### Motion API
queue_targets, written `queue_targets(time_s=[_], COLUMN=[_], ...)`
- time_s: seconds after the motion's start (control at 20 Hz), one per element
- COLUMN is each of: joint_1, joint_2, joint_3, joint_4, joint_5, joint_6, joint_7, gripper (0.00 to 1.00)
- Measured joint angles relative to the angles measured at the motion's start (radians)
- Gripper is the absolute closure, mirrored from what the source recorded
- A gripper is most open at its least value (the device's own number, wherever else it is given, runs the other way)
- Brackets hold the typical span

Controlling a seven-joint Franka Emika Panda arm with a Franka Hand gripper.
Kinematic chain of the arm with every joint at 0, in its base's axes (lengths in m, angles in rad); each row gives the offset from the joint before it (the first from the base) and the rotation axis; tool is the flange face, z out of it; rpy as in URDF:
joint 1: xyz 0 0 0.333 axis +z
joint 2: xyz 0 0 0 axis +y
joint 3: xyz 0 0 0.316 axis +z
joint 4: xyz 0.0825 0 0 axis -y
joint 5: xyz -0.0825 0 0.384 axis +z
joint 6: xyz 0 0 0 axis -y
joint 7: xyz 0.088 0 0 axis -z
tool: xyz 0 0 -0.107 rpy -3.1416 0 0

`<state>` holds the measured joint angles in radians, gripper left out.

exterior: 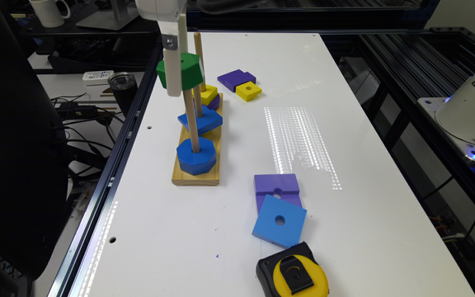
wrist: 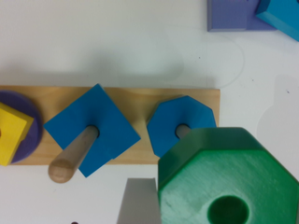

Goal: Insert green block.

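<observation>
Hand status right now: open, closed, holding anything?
Hand: closed on the green block, held up at the top of the peg above the blue octagonal block.

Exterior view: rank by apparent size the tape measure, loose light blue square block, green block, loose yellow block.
1. tape measure, nearest the camera.
2. light blue square block.
3. green block, held up in the end effector, partly covered.
4. loose yellow block, farthest, so true size is unsure.
</observation>
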<state>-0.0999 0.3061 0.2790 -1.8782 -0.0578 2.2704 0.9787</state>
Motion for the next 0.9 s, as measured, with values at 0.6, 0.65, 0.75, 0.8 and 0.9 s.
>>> queue_targets(time_s=[0.6, 0.65, 0.75, 0.8, 0.9], joint_1=[0.001, 0.001, 0.001, 0.002, 0.002], joint_2=[0.000, 0.000, 0.002, 0.003, 0.006], joint_3=[0.010, 0.011, 0.013, 0.013, 0.013], joint_4=[0.000, 0.000, 0.003, 0.004, 0.007], joint_5=[0.0000, 0.0000, 0.0000, 0.0000, 0.0000], joint_6=[0.002, 0.002, 0.004, 0.007, 0.011], joint_7=[0.001, 0.001, 0.001, 0.001, 0.001], gripper=[1.00, 1.00, 1.00, 1.00, 1.00])
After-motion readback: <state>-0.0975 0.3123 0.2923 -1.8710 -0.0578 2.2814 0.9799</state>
